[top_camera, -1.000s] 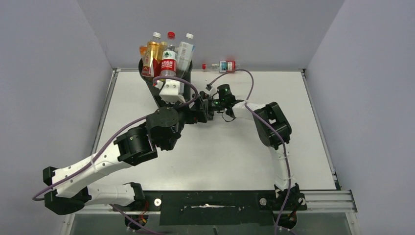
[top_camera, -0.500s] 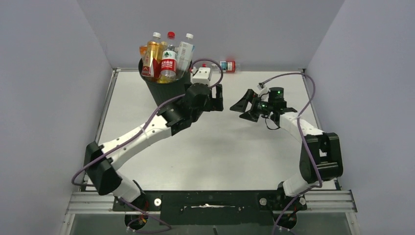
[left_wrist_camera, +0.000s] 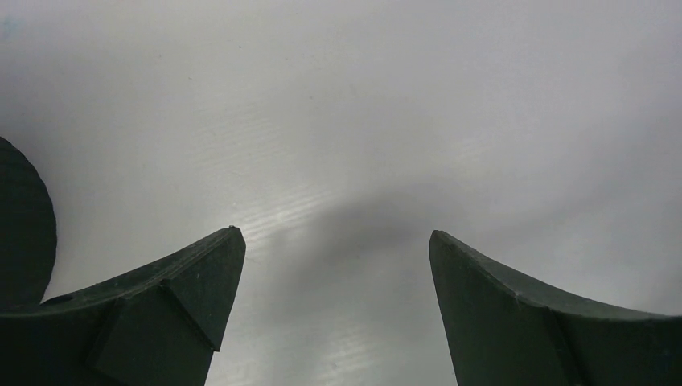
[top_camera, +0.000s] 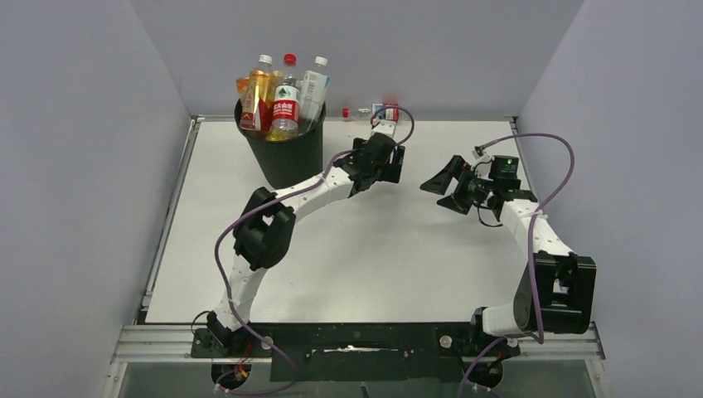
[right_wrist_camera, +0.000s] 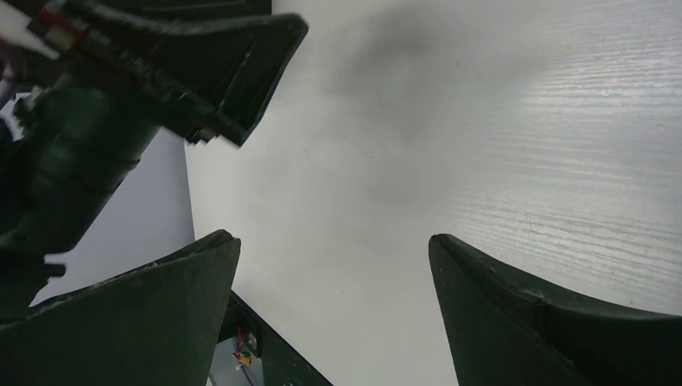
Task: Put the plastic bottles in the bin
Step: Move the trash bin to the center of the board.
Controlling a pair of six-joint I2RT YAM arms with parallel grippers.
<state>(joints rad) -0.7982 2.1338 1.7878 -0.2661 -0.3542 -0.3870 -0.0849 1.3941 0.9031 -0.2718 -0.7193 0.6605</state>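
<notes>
Left claw [left_wrist_camera: 334, 241] farther right; binned bottles [top_camera: 284, 104] upright.

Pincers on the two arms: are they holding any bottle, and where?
Nothing. The left pincer and the right pincer are both open and empty.

We read no text anywhere. The red label [top_camera: 284, 111] on one bottle [top_camera: 288, 84] in the bin [top_camera: 290, 162], at the far left corner of the worktop [top_camera: 365, 257], bears white marks too small to decipher.
</notes>
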